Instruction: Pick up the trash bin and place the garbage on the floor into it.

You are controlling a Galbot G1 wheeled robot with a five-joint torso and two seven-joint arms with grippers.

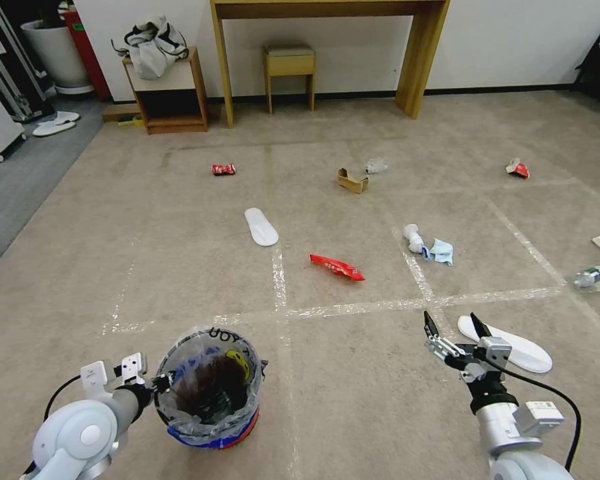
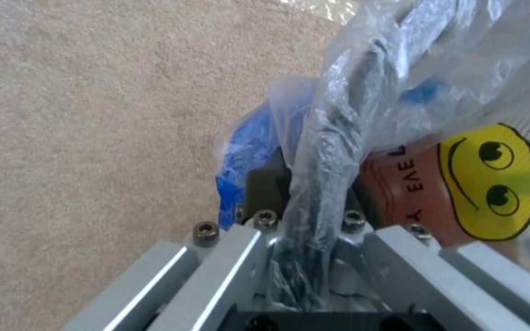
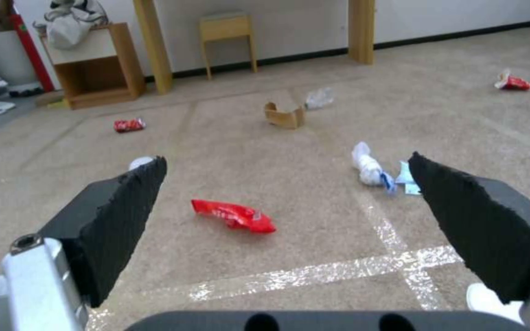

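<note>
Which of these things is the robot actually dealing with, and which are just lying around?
Job: trash bin held by left gripper; open right gripper; red foil wrapper, soda can, cardboard scrap, face mask.

Lying about: stool, pair of slippers, cabinet.

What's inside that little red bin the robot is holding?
The trash bin, gripped at its rim by the left hand, is lined with a clear plastic bag. Its bottom looks dark; the crinkled bag hides any contents.

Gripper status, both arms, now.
Left gripper: shut on the trash bin rim.
Right gripper: open, empty, above the floor.
</note>
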